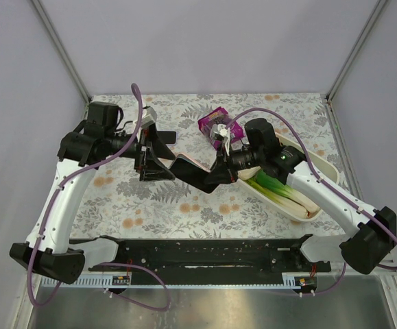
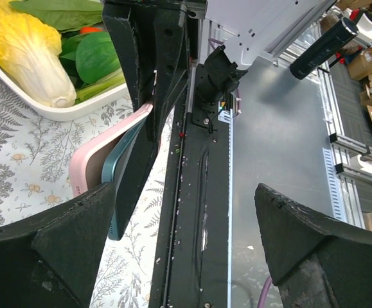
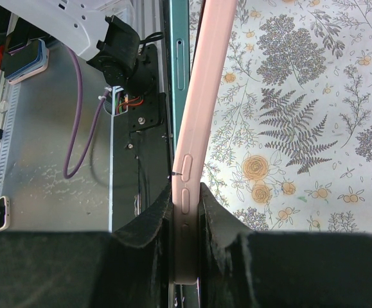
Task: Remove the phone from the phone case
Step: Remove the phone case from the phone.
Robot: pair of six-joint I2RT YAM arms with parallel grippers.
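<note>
A pink phone case (image 3: 202,109) stands on edge in the right wrist view, clamped between my right gripper's (image 3: 186,192) fingers. The teal phone (image 3: 178,51) has parted from the case at its far end. In the top view my right gripper (image 1: 210,177) holds the case (image 1: 193,162) and the dark phone (image 1: 183,168) above the table's middle. My left gripper (image 1: 158,153) is open, its fingers either side of the phone's free end. In the left wrist view the teal phone (image 2: 123,192) lies beside the left finger (image 2: 57,244), the pink case (image 2: 83,163) behind it; my left gripper (image 2: 184,192) is wide open.
A white tray (image 1: 325,164) with leeks and a cabbage (image 2: 25,54) lies to the right. A purple packet (image 1: 215,120) sits behind the grippers. The black rail (image 1: 205,253) runs along the table's near edge.
</note>
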